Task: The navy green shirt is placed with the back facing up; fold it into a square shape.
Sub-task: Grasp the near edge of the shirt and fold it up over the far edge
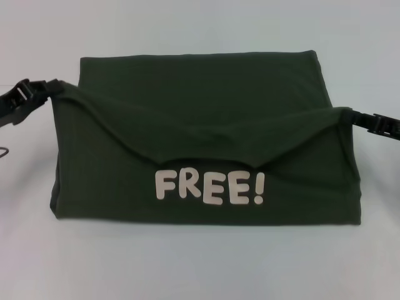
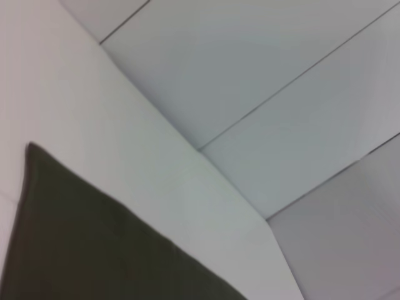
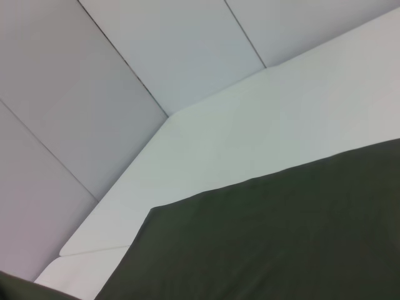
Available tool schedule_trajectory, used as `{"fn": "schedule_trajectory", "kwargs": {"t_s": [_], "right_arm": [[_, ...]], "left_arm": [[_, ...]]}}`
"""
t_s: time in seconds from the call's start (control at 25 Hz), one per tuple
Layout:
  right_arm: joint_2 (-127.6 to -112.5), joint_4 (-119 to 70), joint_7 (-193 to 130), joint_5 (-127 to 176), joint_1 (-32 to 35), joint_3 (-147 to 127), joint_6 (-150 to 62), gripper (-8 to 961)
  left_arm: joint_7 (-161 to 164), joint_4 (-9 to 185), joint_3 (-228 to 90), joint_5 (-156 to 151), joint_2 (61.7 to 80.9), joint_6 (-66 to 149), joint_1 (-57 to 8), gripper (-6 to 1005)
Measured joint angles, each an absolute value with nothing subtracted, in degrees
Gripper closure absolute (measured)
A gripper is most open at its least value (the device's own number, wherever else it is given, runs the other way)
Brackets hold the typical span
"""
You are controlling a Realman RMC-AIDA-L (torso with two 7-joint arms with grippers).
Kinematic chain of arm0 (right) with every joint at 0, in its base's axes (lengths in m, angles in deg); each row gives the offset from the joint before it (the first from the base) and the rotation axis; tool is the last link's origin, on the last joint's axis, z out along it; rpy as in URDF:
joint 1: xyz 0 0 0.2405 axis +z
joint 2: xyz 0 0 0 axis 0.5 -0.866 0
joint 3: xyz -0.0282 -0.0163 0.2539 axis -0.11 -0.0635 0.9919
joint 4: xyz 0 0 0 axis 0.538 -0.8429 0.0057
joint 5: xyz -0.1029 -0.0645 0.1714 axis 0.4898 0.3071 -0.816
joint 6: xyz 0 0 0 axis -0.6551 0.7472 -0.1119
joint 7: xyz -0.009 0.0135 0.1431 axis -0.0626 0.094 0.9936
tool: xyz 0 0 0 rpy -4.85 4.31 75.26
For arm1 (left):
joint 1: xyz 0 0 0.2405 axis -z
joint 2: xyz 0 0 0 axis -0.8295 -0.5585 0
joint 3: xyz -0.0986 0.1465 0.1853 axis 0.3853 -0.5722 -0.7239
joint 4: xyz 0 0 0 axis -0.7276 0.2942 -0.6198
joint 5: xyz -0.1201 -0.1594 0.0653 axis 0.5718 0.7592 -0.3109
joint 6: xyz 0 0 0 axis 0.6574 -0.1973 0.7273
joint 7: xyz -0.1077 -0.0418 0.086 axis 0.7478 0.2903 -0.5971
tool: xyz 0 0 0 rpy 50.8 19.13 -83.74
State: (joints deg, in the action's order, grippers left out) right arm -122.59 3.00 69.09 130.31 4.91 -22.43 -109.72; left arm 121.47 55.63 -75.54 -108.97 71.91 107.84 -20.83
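Olive shirt (image 1: 206,137) corners lifted between left claw (image 1: 55,87) and right claw (image 1: 350,115).

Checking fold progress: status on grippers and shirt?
Left gripper and right gripper each pinching a shirt corner, lifted mid-fold. "FREE!" lettering showing. Table, nothing in the way.

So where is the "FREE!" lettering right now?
Head view: the lettering faces up on the shirt, on its near part, just below the sagging edge held between both claws.

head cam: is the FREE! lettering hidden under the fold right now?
No. The white FREE! lettering shows fully on the navy green shirt, just below the sagging folded edge held up at both sides.
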Motion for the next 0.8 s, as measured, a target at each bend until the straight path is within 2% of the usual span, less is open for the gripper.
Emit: {"fn": "schedule_trajectory", "kwargs": {"t_s": [0.24, 0.56, 0.8], "right_arm": [[-123.48, 2.67, 66.92, 129.90, 5.84, -22.48, -106.18, 882], [-123.86, 0.43, 63.61, 129.86, 6.77, -22.53, -102.12, 881], [-124.38, 0.00, 61.89, 129.86, 7.10, -22.52, -99.87, 880]], "left_arm": [[119.35, 55.69, -76.00, -108.20, 72.82, 104.50, -19.56, 972], [117.54, 56.33, -78.25, -108.11, 74.37, 100.15, -19.45, 973], [116.56, 56.39, -78.46, -108.05, 74.79, 98.55, -19.48, 973]]}}
